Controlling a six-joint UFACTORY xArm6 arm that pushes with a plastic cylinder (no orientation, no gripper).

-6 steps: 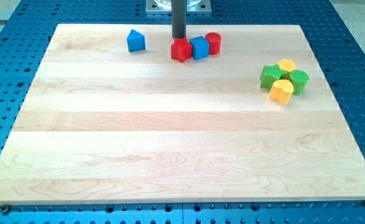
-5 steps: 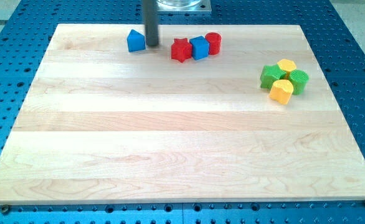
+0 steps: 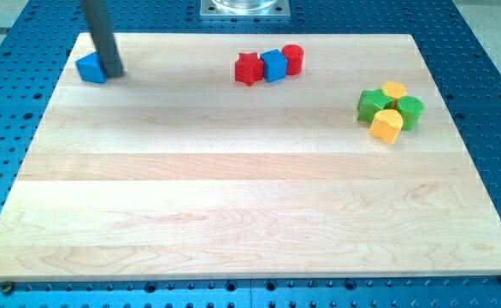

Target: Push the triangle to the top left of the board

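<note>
A: Item one, largest?
B: Pale wooden board (image 3: 250,171), lying on a blue perforated table (image 3: 481,103).

A: Next?
B: Dark rod, my tip (image 3: 112,74) touching the right side of the blue triangular block (image 3: 89,68). No jaws existing here.

A: The triangle's placement?
B: Sitting at the board's top left corner, apex pointing up the view; long axis unclear.

A: Remaining stock?
B: Red star block (image 3: 248,68), blue cube (image 3: 274,65) and red cylinder (image 3: 292,59) sitting in a row; two green blocks (image 3: 372,104) and two yellow blocks (image 3: 386,125) clustering right.
</note>
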